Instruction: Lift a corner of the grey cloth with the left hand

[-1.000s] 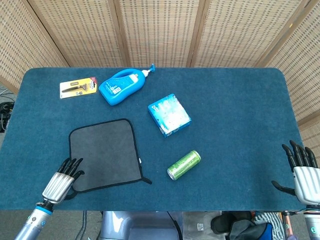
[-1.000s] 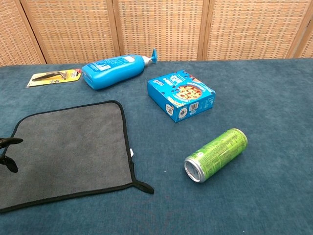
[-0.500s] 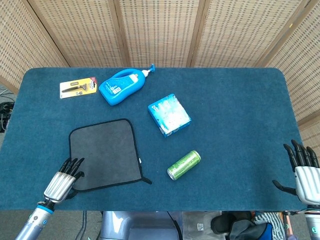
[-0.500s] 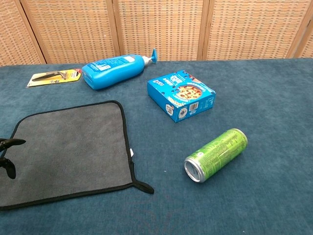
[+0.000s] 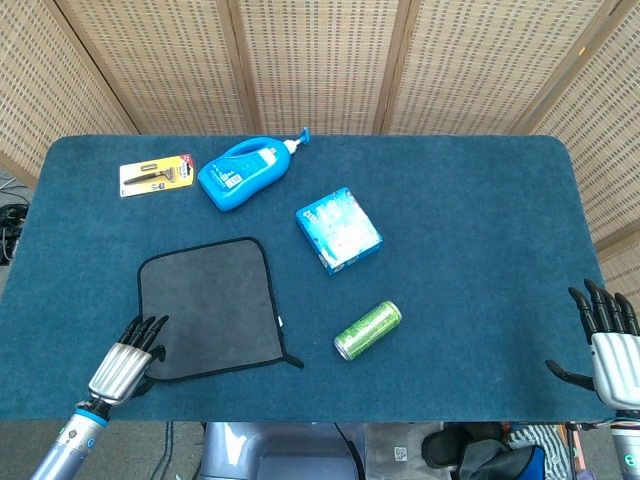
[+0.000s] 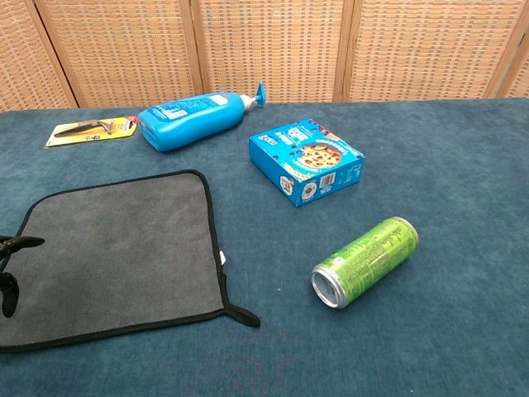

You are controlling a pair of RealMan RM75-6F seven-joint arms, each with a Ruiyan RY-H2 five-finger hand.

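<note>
Left hand (image 5: 127,358): at the near left edge of the tabletop (image 5: 470,210), palm down. Its fingers (image 5: 146,327) are extended and slightly apart, their tips over the near left corner of the grey cloth (image 5: 210,305). Whether they pinch the hem cannot be told; in the chest view only dark fingertips (image 6: 15,243) show at the frame's left edge, on the cloth's left border.

Grey cloth: black-edged, lying flat, spread ahead and to the right of the left fingers. A small black loop trails from its near right corner, the corner farthest from those fingers along the near edge.

Right hand (image 5: 606,345): at the near right edge of the tabletop, fingers (image 5: 600,305) apart and pointing level ahead, holding nothing, well apart from every item.

Green can (image 5: 368,330): on its side, to the right of the cloth, between the two hands.

Blue box (image 5: 339,229): flat, beyond the can, well ahead of the left fingers.

Blue pump bottle (image 5: 243,173): on its side, far beyond the cloth, nozzle pointing away to the right.

Yellow carded tool pack (image 5: 156,174): just left of the bottle, far ahead of the left fingers.
</note>
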